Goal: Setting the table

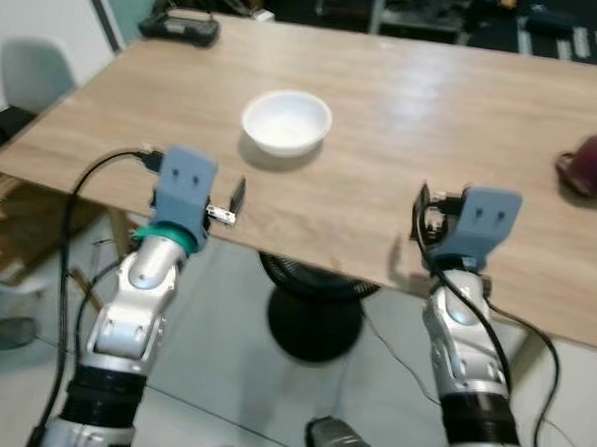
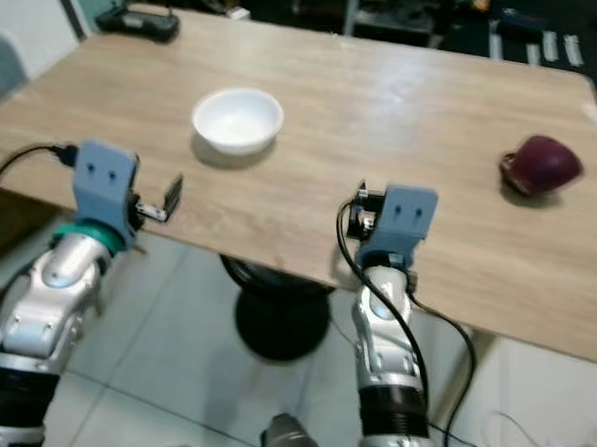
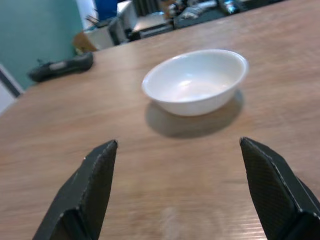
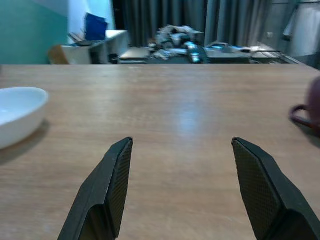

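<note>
Left gripper point(image 3: 175, 192): fingers spread wide, nothing between them. In the left eye view its blue wrist housing sits at the lower left, at the near edge of the wooden table point(image 1: 404, 119), with the fingers low over the wood and aimed at the bowl.

Right gripper point(image 4: 182, 187): fingers likewise parted and empty. Its blue housing stands right of centre along the same near edge, pointing across the table top.

White bowl point(image 1: 287, 122): upright, round, empty as far as can be seen. Upper centre-left of the left eye view, on the table, a little beyond the left gripper and apart from it. It casts a soft shadow on the wood.

Dark red mug point(image 2: 540, 164): at the right side of the right eye view, on the table, well apart from the bowl. Its handle shows at the right edge of the right wrist view; its exact pose is hard to tell.

Black handheld controller point(image 1: 180, 26): upper left corner of the table, far from both grippers.

Black pedestal base point(image 1: 313, 319): on the pale floor under the table, lower centre.

Black cables trail from both wrists.
</note>
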{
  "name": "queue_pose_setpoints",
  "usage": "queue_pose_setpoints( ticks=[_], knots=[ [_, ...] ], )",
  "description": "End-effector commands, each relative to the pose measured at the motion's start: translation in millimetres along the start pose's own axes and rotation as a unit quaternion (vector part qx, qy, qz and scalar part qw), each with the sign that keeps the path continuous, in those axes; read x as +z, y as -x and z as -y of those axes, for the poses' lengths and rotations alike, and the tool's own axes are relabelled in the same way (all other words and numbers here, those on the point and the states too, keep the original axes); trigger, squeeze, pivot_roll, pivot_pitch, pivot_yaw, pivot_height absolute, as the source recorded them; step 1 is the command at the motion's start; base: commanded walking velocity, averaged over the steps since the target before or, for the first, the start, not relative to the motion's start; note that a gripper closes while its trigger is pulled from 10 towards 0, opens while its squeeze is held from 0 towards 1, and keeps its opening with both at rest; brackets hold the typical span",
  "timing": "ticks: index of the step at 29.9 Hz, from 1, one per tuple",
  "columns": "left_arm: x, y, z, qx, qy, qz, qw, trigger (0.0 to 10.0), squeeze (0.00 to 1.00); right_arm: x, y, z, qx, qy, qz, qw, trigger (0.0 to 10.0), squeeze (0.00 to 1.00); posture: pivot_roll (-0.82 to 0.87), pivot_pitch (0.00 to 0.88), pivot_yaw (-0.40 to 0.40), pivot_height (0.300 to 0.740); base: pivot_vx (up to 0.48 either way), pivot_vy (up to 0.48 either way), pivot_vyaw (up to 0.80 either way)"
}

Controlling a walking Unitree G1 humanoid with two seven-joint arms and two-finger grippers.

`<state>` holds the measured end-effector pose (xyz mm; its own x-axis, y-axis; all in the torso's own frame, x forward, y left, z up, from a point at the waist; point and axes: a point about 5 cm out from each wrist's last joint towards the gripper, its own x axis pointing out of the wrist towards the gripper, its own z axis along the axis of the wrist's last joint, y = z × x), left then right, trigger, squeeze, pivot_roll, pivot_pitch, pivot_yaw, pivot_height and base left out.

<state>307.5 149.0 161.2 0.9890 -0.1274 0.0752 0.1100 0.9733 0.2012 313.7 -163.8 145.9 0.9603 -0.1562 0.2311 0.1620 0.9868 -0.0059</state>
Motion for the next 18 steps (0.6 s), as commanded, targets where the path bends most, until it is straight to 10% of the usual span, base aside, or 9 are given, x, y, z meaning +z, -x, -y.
queue_pose_setpoints(
  ticks=[1, 18],
  knots=[
    [-3.7, 2.1, -2.9, 0.018, 0.009, -0.012, 1.0, 10.0, 0.0, 2.9, -2.9, -0.2, 0.007, 0.006, 0.006, 1.0, 10.0, 0.0, -0.1, 0.0, 0.1, 0.74, 0.0, 0.0, 0.0],
    [8.7, 6.0, -12.3, 0.075, 0.04, 0.016, 0.996, 10.0, 0.0, 33.3, -13.5, -19.1, 0.086, 0.032, 0.078, 0.993, 10.0, 0.0, -0.07, 0.0, 0.041, 0.74, 0.0, 0.0, 0.0]
  ],
)
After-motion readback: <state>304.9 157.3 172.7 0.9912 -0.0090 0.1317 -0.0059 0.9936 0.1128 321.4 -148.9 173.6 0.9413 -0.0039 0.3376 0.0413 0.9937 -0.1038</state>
